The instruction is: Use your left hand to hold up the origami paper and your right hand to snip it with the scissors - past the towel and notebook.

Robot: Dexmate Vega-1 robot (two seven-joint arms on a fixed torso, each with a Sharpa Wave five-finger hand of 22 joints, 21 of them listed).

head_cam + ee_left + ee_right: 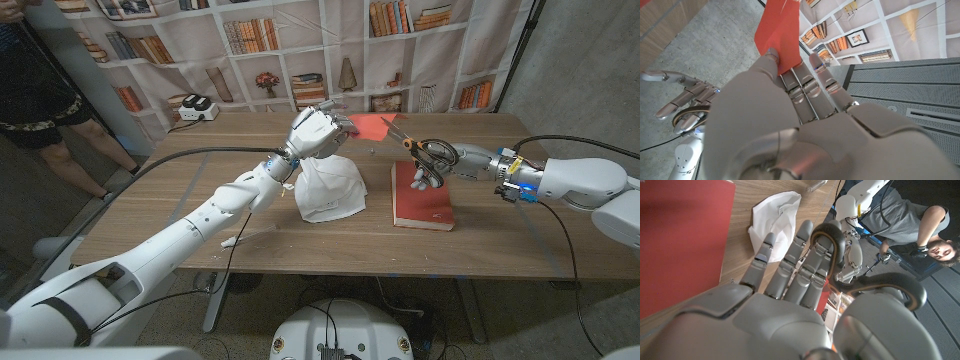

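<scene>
My left hand [317, 130] is raised above the white towel [328, 190] and pinches a red sheet of origami paper [370, 127], which sticks out toward the right. In the left wrist view the paper [778, 34] rises from between the fingers [805, 87] and thumb of that hand. My right hand [460, 160] holds black-handled scissors [422, 148] over the red notebook [422, 196], their blades open and pointing at the paper's edge. In the right wrist view the scissor loops [860, 262] sit around my fingers [790, 265].
The towel [774, 217] and notebook [680, 240] lie mid-table under both hands. A white power strip [196, 106] sits at the table's far left edge. A person stands at the far left [40, 90]; a person [920, 215] shows in the right wrist view.
</scene>
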